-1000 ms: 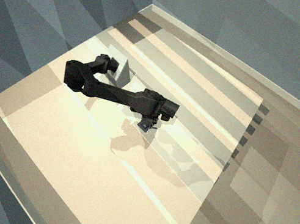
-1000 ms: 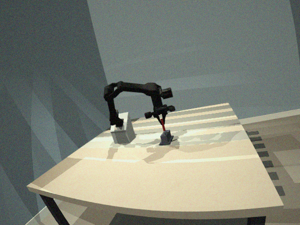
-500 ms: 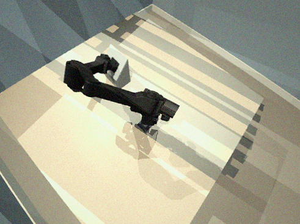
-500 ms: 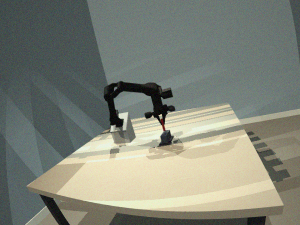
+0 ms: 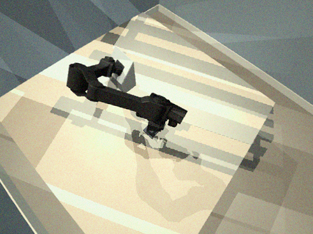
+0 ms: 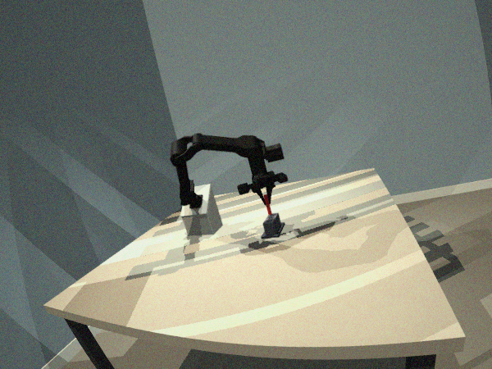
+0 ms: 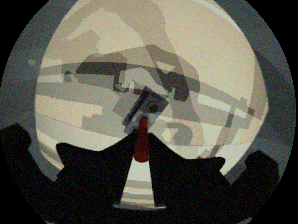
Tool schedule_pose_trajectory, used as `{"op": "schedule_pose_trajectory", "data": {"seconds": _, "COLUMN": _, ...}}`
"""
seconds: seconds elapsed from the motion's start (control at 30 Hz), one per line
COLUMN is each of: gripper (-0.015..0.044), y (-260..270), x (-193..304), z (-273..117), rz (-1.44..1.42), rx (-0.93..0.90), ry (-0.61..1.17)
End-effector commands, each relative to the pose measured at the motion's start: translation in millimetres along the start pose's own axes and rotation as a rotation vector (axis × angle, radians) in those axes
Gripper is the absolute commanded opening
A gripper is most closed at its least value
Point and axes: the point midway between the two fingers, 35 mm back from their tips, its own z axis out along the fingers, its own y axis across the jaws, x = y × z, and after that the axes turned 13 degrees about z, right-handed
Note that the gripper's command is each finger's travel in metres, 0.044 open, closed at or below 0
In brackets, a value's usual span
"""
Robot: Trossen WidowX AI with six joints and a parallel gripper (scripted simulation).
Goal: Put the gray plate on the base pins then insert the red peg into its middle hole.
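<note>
Above table (image 5: 99, 168) (image 6: 287, 295) (image 7: 215, 50): one end effector (image 5: 151, 131) (image 6: 266, 202) (image 7: 143, 135), one red peg (image 6: 268, 205) (image 7: 142, 142).

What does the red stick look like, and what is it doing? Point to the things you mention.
The red peg (image 6: 268, 204) (image 7: 142, 142) is thin, straight, rounded and plain red. It leans slightly, its upper part gripped in the gripper's black fingers (image 6: 266, 201). Its lower end meets the top of the dark gray block; how deep it sits, I cannot tell.

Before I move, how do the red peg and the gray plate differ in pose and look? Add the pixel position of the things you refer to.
The red peg (image 6: 268, 205) (image 7: 142, 142) is bright red; the gray plate (image 6: 271, 224) (image 7: 159, 101) is dark gray.
The peg is slim and rod-like; the plate is blocky.
The peg is clamped in the jaws; the plate sits below them.
</note>
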Motion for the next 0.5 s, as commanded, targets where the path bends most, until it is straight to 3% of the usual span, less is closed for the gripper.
{"op": "schedule_pose_trajectory", "data": {"seconds": 0.0, "gripper": 0.0000, "y": -1.3, "x": 1.0, "z": 0.3, "rz": -0.003, "rx": 0.002, "ry": -0.001}}
{"op": "schedule_pose_trajectory", "data": {"seconds": 0.47, "gripper": 0.0000, "y": -1.4, "x": 0.9, "z": 8.4, "rz": -0.005, "rx": 0.003, "ry": -0.002}}
